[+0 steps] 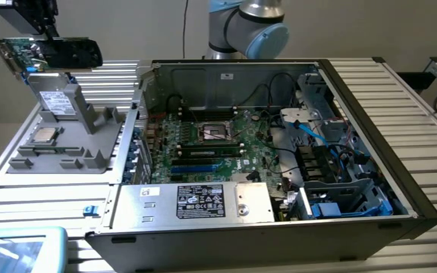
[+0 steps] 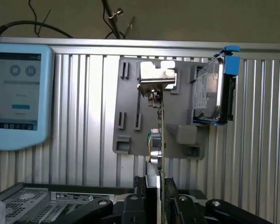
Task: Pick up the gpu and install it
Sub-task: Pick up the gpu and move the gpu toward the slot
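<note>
The gpu (image 1: pixel 52 52) hangs in the air at the exterior view's upper left, above the grey holder tray (image 1: pixel 59 142). Its green board, black cooler block and thin silver end bracket all show. My gripper (image 1: pixel 45 35) is shut on its upper edge. In the wrist view the gpu (image 2: pixel 161 135) appears edge-on, running from between my black fingers (image 2: pixel 144 193) out to its silver bracket (image 2: pixel 156 81). My gripper (image 2: pixel 158 196) clamps the board from both sides. The holder tray (image 2: pixel 130 116) lies behind it.
The open computer case (image 1: pixel 400 170) fills the table's middle, with the large green motherboard (image 1: pixel 203 142) and a silver power supply (image 1: pixel 196 202) inside. A silver drive (image 1: pixel 55 102) (image 2: pixel 207 93) and a processor chip (image 1: pixel 44 135) sit in the holder. A blue-framed tablet (image 1: pixel 13 250) (image 2: pixel 18 93) lies near the front.
</note>
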